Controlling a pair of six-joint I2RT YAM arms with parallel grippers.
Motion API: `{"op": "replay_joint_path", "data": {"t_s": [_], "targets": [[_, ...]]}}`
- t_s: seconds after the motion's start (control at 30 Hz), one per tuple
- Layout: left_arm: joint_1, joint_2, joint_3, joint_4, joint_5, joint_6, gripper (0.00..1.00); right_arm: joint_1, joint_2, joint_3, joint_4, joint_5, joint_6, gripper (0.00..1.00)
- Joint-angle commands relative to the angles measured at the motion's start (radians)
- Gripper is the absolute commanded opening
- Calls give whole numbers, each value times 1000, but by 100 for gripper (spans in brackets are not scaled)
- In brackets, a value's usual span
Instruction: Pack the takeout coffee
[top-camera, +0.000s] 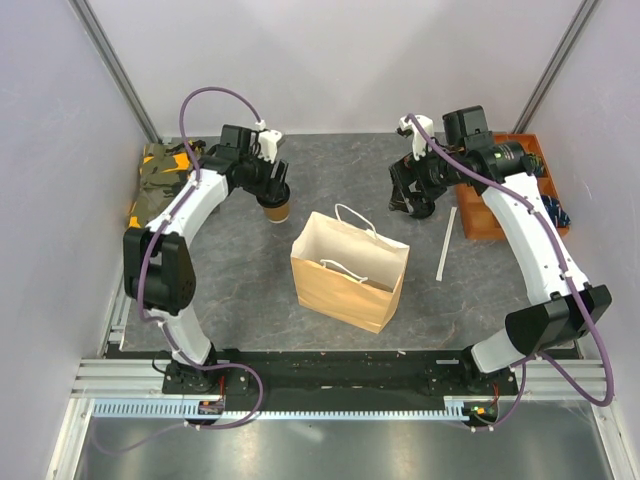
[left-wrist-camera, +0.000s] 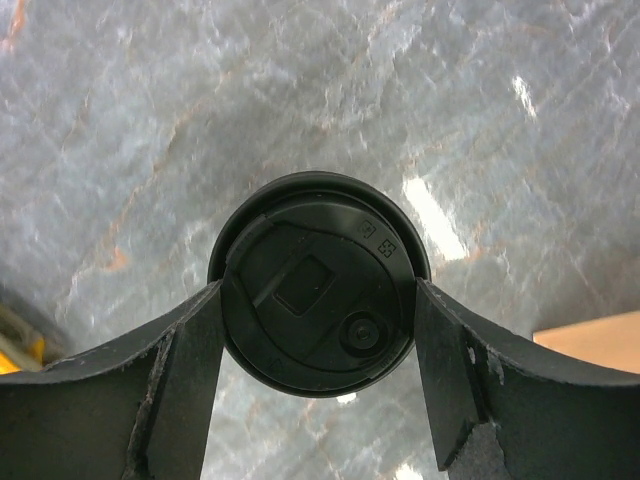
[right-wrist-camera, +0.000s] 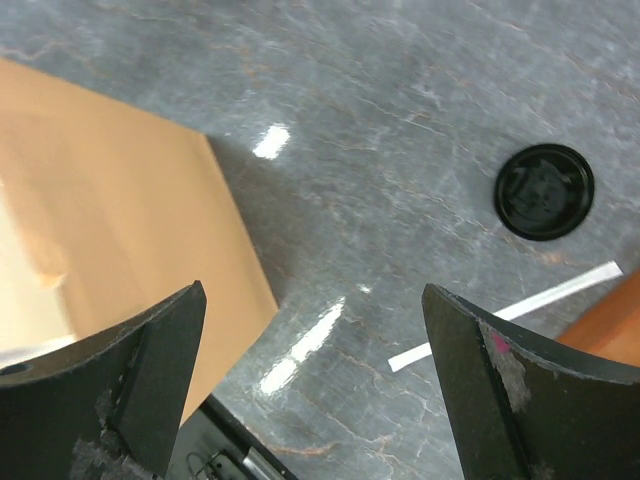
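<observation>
As the left gripper (left-wrist-camera: 318, 290) clamps the upright takeout cup (top-camera: 277, 210), the paper bag (top-camera: 345, 275) stands rightward and nearer, the right gripper (right-wrist-camera: 312, 295) spread apart.

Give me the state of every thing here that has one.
takeout cup: upright, lid on
left gripper: shut on takeout cup
right gripper: open, empty
paper bag: upright, mouth open
spare lid: lying flat, on no cup
</observation>
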Motion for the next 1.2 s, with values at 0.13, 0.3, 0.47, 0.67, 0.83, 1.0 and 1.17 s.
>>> {"op": "replay_joint_path", "data": {"t_s": [0.13, 0.3, 0.47, 0.67, 0.83, 1.0, 1.17], "targets": [[22, -139, -167, 120, 27, 64, 68, -3, -49, 164, -111, -164, -45, 98], [22, -185, -285, 200, 1, 107, 67, -3, -93, 169, -180, -184, -59, 98], [22, -208, -339, 220, 4, 134, 68, -1, -124, 166, -226, -225, -79, 98], [22, -221, -358, 188, -15, 162, 71, -3, -130, 172, -272, -229, -102, 98], [20, -216, -348, 161, -21, 174, 73, -1, -126, 178, -283, -244, -102, 98], [20, -187, -310, 117, -19, 183, 74, 3, -118, 198, -298, -262, -108, 98], [20, -172, -290, 103, -18, 182, 75, 15, -101, 220, -318, -279, -104, 98]]}}
